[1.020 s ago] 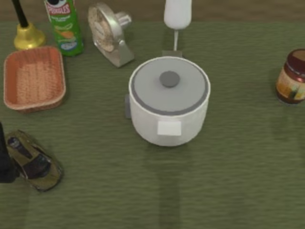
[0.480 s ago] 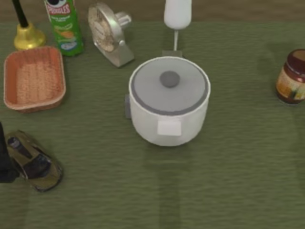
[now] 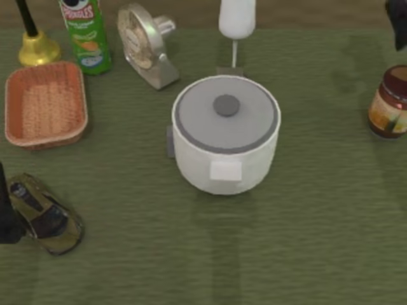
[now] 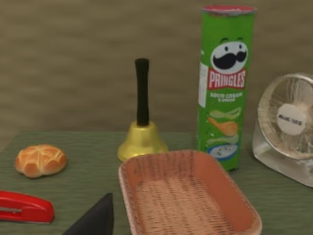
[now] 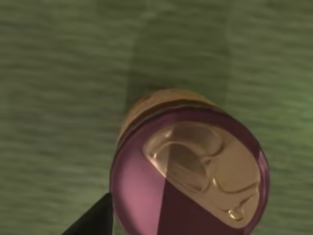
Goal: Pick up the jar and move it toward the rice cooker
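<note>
The left gripper (image 3: 6, 219) sits parked far left of the rice cooker (image 3: 226, 132), beside the toy car (image 3: 46, 214); its jaws are cut off, so I cannot tell their state. The jar (image 3: 389, 101) stands upright well right of the cooker, half past the edge. The right gripper (image 3: 397, 22) hovers behind it, holding nothing, its opening hidden; an off-centre descent could topple the jar.
</note>
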